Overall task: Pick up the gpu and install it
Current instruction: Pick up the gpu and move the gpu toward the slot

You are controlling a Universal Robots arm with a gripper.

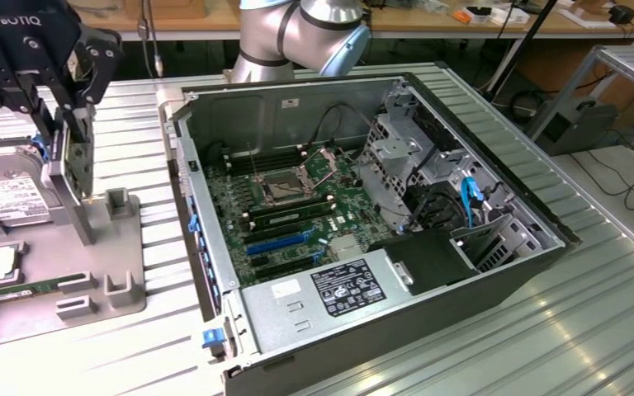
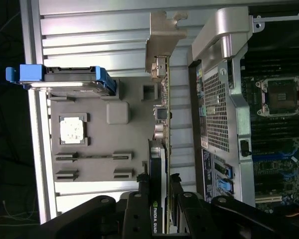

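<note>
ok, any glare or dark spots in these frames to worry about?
Exterior view: glare streaks on the metal table, computer case interior readable. Wrist view: the table glares white beside the grey tray; the hand holding the graphics card is near-black.

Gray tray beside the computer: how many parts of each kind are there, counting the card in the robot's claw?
hard drive: 1
processor chip: 1
memory stick: 1
gpu, gripped by the gripper: 1
Total: 4
</note>
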